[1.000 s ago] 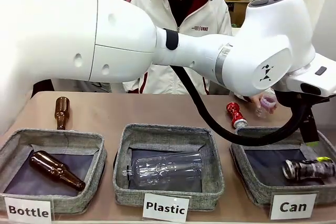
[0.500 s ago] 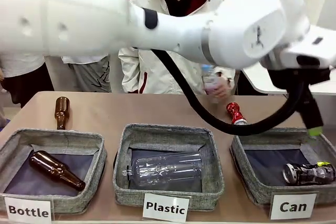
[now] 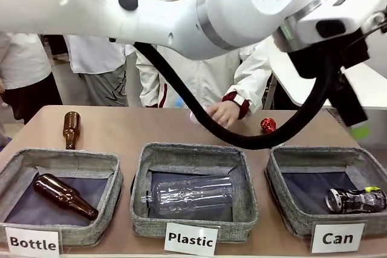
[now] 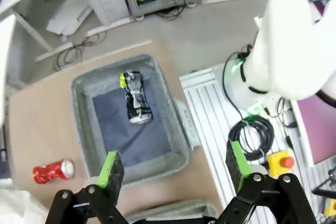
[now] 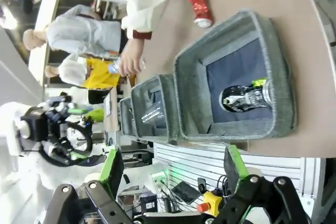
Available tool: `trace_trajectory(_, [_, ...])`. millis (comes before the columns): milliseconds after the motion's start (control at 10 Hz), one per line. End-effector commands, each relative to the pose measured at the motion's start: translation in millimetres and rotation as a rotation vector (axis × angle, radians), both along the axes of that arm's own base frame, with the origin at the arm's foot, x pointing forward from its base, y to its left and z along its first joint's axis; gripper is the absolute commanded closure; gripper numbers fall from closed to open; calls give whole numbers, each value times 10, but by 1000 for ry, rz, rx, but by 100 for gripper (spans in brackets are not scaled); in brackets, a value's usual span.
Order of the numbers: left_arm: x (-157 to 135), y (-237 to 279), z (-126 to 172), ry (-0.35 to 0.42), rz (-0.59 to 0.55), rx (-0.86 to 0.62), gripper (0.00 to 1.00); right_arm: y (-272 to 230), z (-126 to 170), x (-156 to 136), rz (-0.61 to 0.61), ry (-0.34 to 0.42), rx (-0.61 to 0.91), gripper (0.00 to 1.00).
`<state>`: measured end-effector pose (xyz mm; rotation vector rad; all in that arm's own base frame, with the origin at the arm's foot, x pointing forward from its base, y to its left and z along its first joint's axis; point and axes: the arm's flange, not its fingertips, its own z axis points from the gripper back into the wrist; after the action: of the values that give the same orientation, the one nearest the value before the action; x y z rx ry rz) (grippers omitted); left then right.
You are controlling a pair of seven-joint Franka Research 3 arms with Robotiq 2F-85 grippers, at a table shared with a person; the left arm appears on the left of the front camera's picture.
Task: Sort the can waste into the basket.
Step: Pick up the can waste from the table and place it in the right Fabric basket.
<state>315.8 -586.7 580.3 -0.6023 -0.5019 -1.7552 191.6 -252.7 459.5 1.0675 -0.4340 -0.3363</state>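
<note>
Robotics lab: emergency-stop button (image 4: 284,159), loose floor cables (image 4: 71,59), white robot arm (image 4: 294,40).

Left hand (image 4: 174,166) and right hand (image 5: 173,163) both hang raised with jaws wide apart.

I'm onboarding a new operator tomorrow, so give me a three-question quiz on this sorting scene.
1. True or false: the red can lies inside the Can basket.
2. What lies in the Plastic basket? A) a brown glass bottle B) a clear bottle C) a crushed can
3. Fill in: the jaws of the left end effector stand ____.
Key: 1 false, it lies on the table beyond the basket; the black can is inside. 2 B. 3 open.
</note>
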Motion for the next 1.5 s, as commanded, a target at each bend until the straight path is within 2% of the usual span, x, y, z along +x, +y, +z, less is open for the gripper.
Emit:
trace_trajectory(0, [78, 186, -117, 2, 17, 23, 0, -103, 50, -130, -5, -46, 61, 0])
trace_trajectory(100, [103, 179, -112, 38, -5, -8, 0, -192, 52, -177, -29, -56, 93, 0])
trace_trajectory(400, [-210, -177, -276, 31, -105, -9, 0, -306, -3, -204, -71, -38, 103, 0])
trace_trajectory(700, [-240, -231, -383, 36, -94, 14, 0, -357, -31, -210, -74, -31, 107, 0])
trace_trajectory(1000, [-184, -199, -382, 36, -74, 16, 0, -357, -28, -214, -76, -31, 105, 0])
trace_trajectory(1200, [-12, -1, -242, 53, -11, 10, 0, -225, 18, -128, -29, -44, 120, 0])
trace_trajectory(1300, [124, 218, -122, 75, 32, 35, 0, -59, 58, -33, 22, -42, 100, 0])
trace_trajectory(1400, [254, 523, -13, 163, 24, 50, 0, 147, 110, 89, 86, -33, 69, 0])
